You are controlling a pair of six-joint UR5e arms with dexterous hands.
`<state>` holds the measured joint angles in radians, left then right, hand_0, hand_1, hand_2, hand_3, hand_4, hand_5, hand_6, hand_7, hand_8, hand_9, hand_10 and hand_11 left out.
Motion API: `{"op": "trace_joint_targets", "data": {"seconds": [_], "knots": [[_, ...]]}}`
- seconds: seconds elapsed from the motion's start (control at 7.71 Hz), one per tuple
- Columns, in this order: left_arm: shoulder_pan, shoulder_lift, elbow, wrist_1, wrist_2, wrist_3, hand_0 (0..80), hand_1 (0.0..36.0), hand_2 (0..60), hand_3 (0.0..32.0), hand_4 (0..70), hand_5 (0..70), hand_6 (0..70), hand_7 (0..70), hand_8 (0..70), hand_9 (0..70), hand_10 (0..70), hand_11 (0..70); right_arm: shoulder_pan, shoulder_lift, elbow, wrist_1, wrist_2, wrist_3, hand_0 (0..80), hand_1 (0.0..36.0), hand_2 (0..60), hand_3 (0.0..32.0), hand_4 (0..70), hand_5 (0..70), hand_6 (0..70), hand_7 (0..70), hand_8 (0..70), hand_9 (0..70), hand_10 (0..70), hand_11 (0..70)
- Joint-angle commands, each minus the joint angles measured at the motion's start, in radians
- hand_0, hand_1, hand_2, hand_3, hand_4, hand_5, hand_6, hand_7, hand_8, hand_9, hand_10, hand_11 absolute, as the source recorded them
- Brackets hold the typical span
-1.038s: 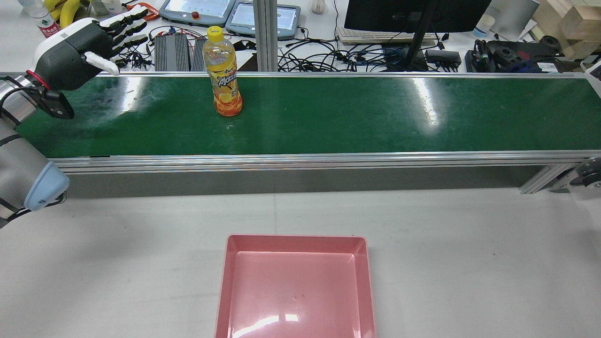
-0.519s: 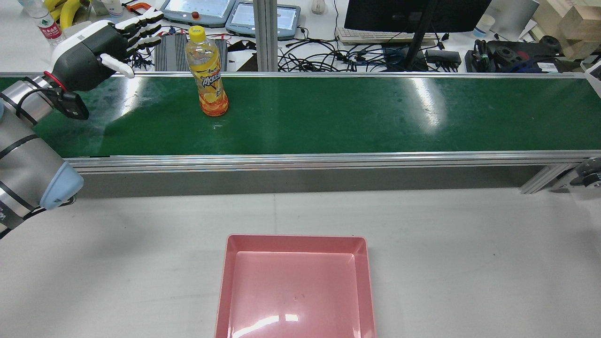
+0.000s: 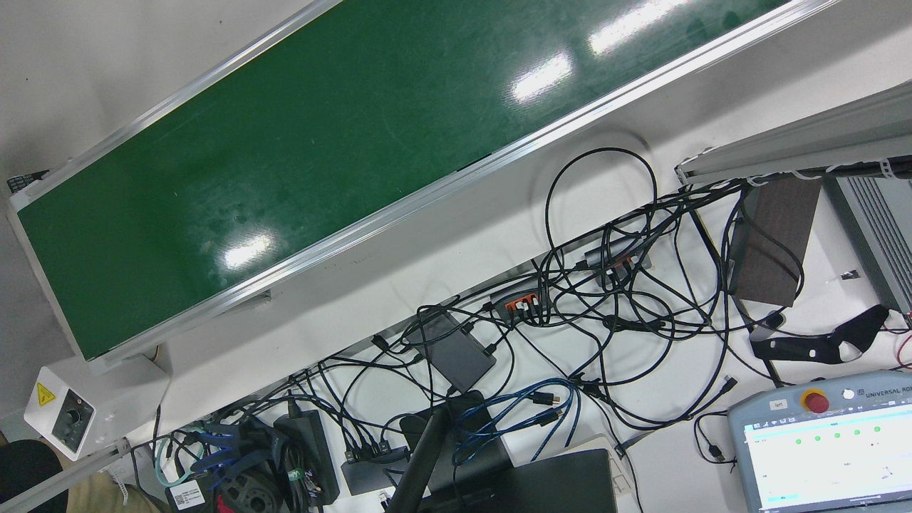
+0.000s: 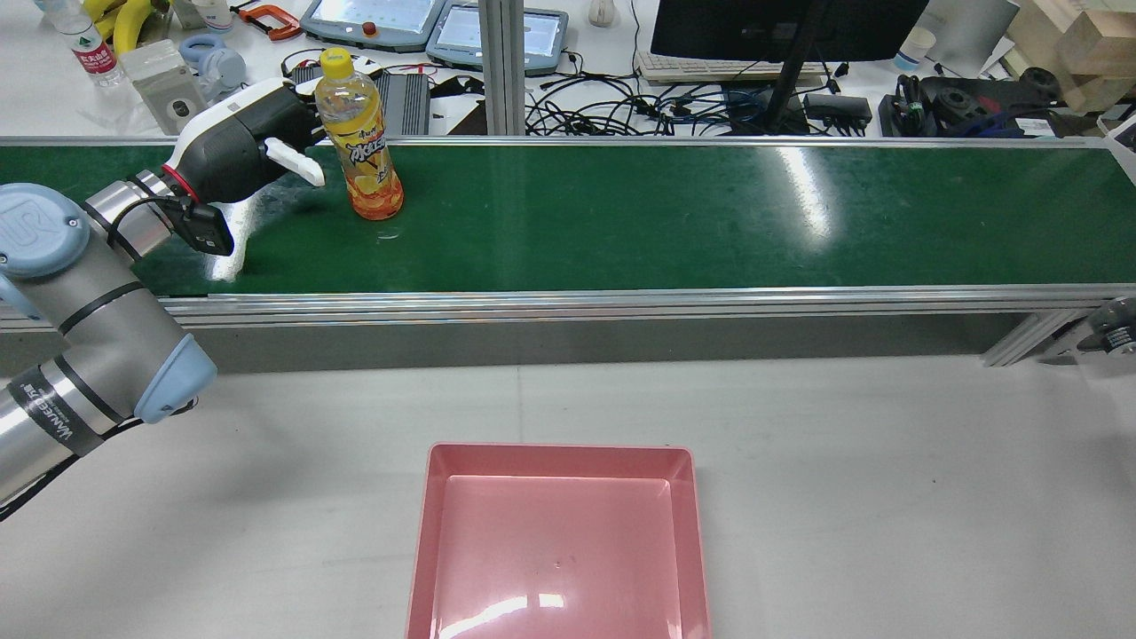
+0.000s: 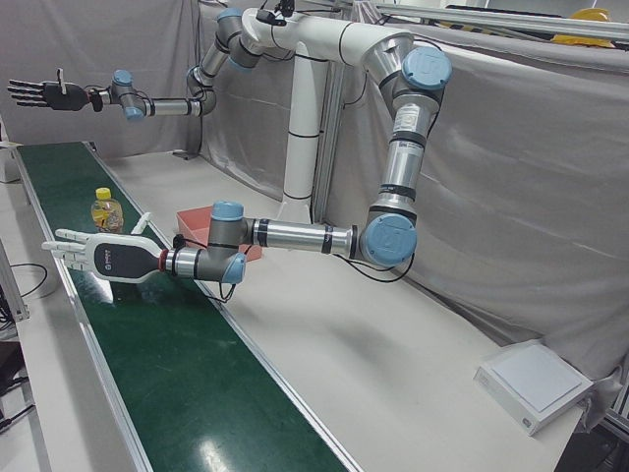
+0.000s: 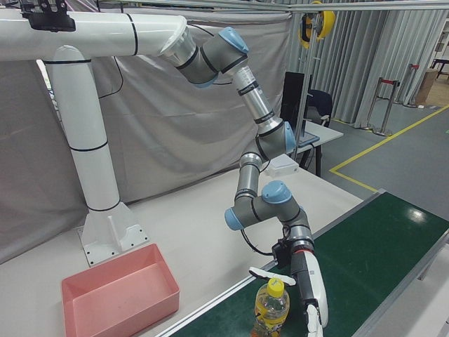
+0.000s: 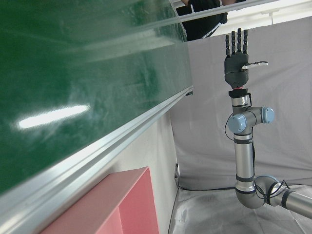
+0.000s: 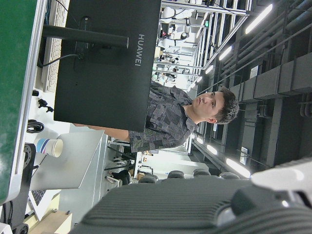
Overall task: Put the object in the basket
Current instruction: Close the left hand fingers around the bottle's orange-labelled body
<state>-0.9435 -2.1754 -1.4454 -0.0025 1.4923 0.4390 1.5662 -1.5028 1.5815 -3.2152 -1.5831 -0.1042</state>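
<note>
Left hand (image 4: 238,153) low over belt (image 4: 621,213), fingers spread wide, holding nothing. Bottle (image 4: 358,138) upright just beside its fingertips, contact unclear. Pink basket (image 4: 557,541) on table, well apart, nearer the robot. Right hand (image 5: 41,94) raised far up-belt, fingers splayed, empty.

Left hand (image 4: 240,151) reaches forward, fingers spread; right hand (image 5: 44,93) held high, fingers extended.

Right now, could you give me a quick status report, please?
Left hand open beside bottle. Right hand open, raised. Bottle upright on belt. Basket empty.
</note>
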Motion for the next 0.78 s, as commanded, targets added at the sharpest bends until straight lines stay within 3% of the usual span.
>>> {"op": "trace_joint_targets", "data": {"seconds": [0.0,0.26,0.39,0.52,0.65], "knots": [[0.003,-0.003,0.000,-0.001,0.000,-0.006,46.5,0.8,0.0,0.0,14.5,7.1,0.0,0.0,5.3,10.1,8.5,12.8,0.000,0.001,0.000,0.000,0.000,0.000,0.0,0.0,0.0,0.0,0.0,0.0,0.0,0.0,0.0,0.0,0.0,0.0],[0.011,-0.003,0.016,-0.035,-0.001,-0.011,46.9,2.2,0.0,0.0,15.8,13.3,0.0,1.1,9.3,15.6,10.9,16.3,0.000,0.001,0.000,0.000,0.000,0.000,0.0,0.0,0.0,0.0,0.0,0.0,0.0,0.0,0.0,0.0,0.0,0.0],[0.012,-0.004,0.022,-0.030,0.002,-0.013,49.1,8.2,0.0,0.0,21.2,26.5,4.0,7.3,15.4,24.0,20.0,29.9,0.000,0.001,0.000,0.000,0.000,0.000,0.0,0.0,0.0,0.0,0.0,0.0,0.0,0.0,0.0,0.0,0.0,0.0],[0.009,-0.032,0.019,0.037,0.002,-0.013,52.7,15.5,25.0,0.0,61.5,40.9,21.6,31.1,35.1,49.7,46.2,65.5,0.000,0.001,0.000,0.000,0.000,0.000,0.0,0.0,0.0,0.0,0.0,0.0,0.0,0.0,0.0,0.0,0.0,0.0],[0.005,-0.037,0.011,0.044,0.000,-0.013,53.2,16.7,51.6,0.0,70.0,66.4,53.8,63.9,57.8,70.0,65.9,70.0,0.000,0.001,0.000,0.000,0.000,0.000,0.0,0.0,0.0,0.0,0.0,0.0,0.0,0.0,0.0,0.0,0.0,0.0]]}}
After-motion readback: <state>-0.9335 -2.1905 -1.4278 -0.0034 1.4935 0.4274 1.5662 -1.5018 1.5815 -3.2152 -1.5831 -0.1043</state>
